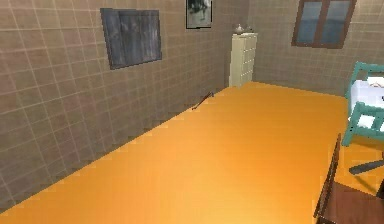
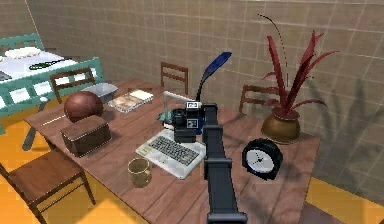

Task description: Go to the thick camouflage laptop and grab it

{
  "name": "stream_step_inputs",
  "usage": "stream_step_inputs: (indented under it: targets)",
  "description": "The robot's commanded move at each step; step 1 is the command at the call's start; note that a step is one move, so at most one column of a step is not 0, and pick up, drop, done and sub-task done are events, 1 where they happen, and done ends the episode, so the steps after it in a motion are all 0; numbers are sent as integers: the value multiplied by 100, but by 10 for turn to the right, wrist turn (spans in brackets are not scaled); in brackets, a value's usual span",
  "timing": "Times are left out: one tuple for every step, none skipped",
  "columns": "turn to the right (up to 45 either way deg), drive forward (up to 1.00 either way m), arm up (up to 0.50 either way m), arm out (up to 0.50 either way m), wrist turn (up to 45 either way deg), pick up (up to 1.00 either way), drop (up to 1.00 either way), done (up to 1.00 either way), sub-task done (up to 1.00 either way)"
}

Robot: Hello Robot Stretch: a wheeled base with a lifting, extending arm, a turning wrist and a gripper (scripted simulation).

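Laptop (image 2: 168,153) flat on wooden table (image 2: 300,165), at 7 o'clock from gripper (image 2: 175,120). Pale keyboard up, long axis running 10 to 4 o'clock, front edge toward 7 o'clock. Cannot tell whether gripper grasps anything, with laptop lying at and behind it. Mug (image 2: 140,170) at 8 o'clock of laptop, contents not discernible. Round pot (image 2: 282,126) at 2 o'clock, holding red-leaved plant (image 2: 290,60). Shallow tray (image 2: 131,101) at 11 o'clock, contents unclear.
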Motion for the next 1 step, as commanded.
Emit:
stream_step_inputs:
  targets:
    - [0,0,-30,0,0,0,0,0,0]
